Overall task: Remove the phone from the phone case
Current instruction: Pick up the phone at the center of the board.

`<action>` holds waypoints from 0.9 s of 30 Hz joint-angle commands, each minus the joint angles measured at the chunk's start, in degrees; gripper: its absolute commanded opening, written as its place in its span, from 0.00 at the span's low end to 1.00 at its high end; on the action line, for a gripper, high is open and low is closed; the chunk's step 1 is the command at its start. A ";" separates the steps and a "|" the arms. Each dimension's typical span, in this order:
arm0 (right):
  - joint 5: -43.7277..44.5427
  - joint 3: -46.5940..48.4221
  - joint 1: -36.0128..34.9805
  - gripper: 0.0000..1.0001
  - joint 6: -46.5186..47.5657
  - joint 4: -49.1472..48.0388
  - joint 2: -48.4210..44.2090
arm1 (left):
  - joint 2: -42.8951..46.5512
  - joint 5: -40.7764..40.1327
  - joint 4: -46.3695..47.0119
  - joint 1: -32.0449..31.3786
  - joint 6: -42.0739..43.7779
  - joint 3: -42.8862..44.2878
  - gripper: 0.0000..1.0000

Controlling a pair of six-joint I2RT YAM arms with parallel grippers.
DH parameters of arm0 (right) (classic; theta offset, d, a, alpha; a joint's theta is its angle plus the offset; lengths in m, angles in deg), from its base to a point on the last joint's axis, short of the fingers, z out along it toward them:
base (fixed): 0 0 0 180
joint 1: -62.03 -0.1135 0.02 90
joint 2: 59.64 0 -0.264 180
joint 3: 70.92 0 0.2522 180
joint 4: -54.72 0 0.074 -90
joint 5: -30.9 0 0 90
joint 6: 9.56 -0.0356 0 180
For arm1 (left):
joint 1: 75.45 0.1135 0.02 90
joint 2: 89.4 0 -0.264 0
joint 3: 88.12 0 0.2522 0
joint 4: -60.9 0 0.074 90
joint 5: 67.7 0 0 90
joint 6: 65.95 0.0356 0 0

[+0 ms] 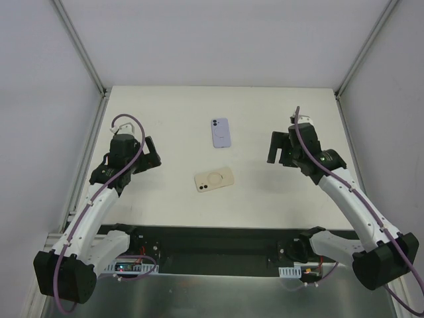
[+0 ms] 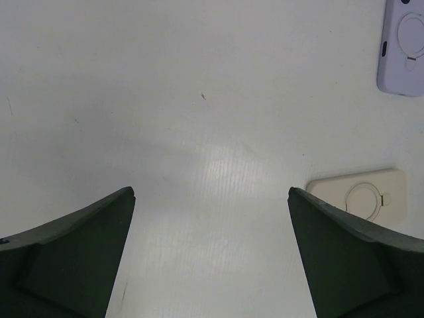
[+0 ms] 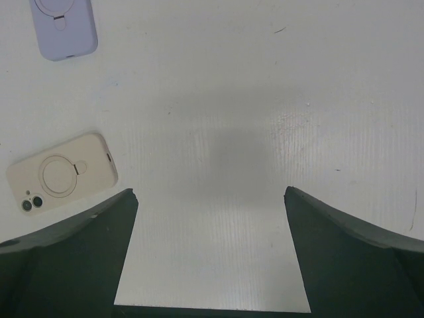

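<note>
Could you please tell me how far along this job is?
Nothing looks done yet: the beige phone case lies flat, the phone inside, its lenses showing. Nothing is in hand: left tool and right tool hang open, clear of it and the lavender phone case. Gripping and separating remain.

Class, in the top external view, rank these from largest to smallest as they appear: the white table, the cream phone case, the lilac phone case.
Largest: white table, by far.
Then cream phone case, then lilac phone case.
</note>
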 commanded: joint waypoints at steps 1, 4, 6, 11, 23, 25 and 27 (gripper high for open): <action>-0.67 -0.47 0.12 0.96 0.12 -0.92 -2.01 | 1.31 0.91 -1.63 0.33 1.60 0.77 0.99; -1.19 -1.08 0.12 0.96 0.39 -1.18 -2.36 | 0.79 2.66 -2.50 0.33 2.39 0.94 0.99; -3.29 -1.61 0.04 0.96 1.00 -2.32 -2.71 | 0.09 3.10 -2.86 0.33 2.56 1.12 0.99; -8.74 -4.24 -0.23 0.96 3.72 -7.75 -4.64 | -2.98 4.42 -5.14 0.33 1.51 2.70 0.99; -24.33 5.15 -14.01 0.96 14.45 -8.74 14.94 | -10.72 14.00 -5.50 -4.24 -5.17 0.95 0.99; -20.89 8.75 -17.97 0.96 17.59 -8.13 19.58 | -10.29 14.27 -5.76 -4.68 -5.08 0.94 0.99; -17.48 10.95 -22.35 0.96 20.85 -6.38 23.72 | -7.83 13.74 -5.85 -4.59 -5.34 1.12 0.99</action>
